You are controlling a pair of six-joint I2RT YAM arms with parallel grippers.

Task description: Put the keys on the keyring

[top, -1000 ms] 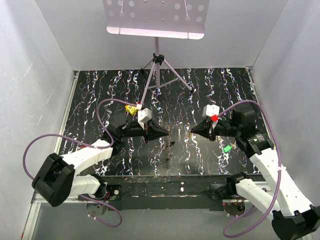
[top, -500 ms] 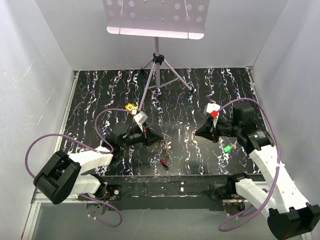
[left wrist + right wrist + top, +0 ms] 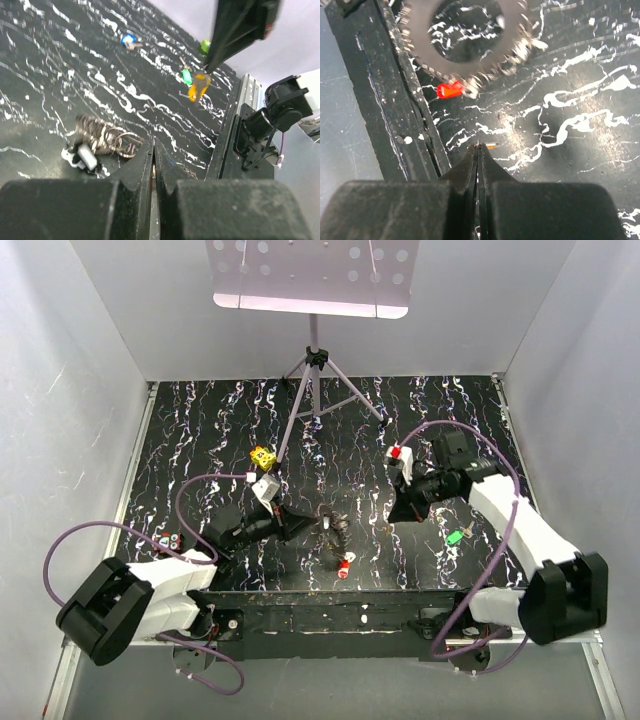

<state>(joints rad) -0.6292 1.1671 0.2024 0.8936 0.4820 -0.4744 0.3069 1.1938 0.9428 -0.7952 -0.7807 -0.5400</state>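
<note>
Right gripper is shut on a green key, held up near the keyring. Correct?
No. The right gripper is shut on an orange key, not a green one, held up near the keyring. The left wrist view shows it.

Readable text, brands, numbers: none in any view.
Yellow cube [image 3: 263, 456], left of centre in the top view: dark dots on its faces, count too small to tell.
Coloured heads of the keys [image 3: 186, 76]: no legible lettering.
</note>
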